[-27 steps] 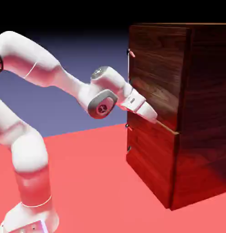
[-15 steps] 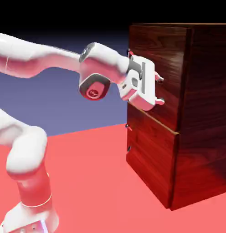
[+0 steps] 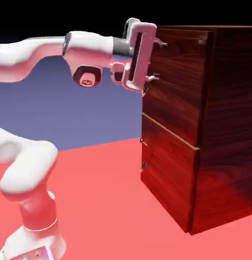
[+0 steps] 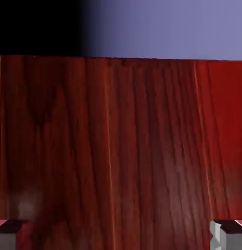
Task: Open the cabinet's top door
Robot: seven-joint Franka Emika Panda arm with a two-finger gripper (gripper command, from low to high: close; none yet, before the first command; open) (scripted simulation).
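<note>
Dark reddish wooden cabinet (image 3: 174, 132) being seen at right of the frame, top door (image 3: 176, 84) being kept closed at upper right, gripper (image 3: 156, 61) being held open before it, now being raised higher than earlier, fingers being turned more level.

Readable text: none can be read.
Arm's round joint cap (image 3: 87, 82): it bears a small mark, too small for reading.

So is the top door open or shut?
Shut. The top door sits flat on the cabinet, lined up with the lower door, with no opening showing.
</note>
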